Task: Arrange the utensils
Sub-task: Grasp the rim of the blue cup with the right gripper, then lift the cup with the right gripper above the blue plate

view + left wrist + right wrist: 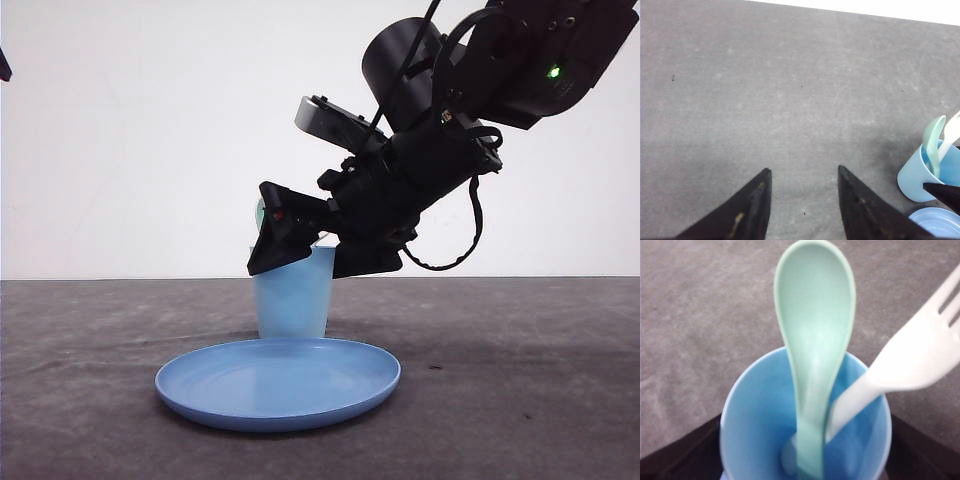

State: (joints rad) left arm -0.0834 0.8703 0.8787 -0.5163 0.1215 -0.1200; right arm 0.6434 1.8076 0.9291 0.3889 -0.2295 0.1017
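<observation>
The mint-green spoon (815,315) and the white fork (920,350) stand handle-down in the light blue cup (755,410), their heads above the rim. My right gripper (805,415) is open, one dark finger on each side of the cup's top. In the front view the right gripper (320,250) hangs tilted over the cup (292,300), and a sliver of the spoon (258,210) shows behind a finger. My left gripper (802,172) is open over bare table, well away from the cup (915,177), where spoon (932,140) and fork (952,130) lean.
A round blue plate (280,385) lies on the dark grey table (520,400) just in front of the cup. The plate's edge (935,222) also shows in the left wrist view. A white wall stands behind the table.
</observation>
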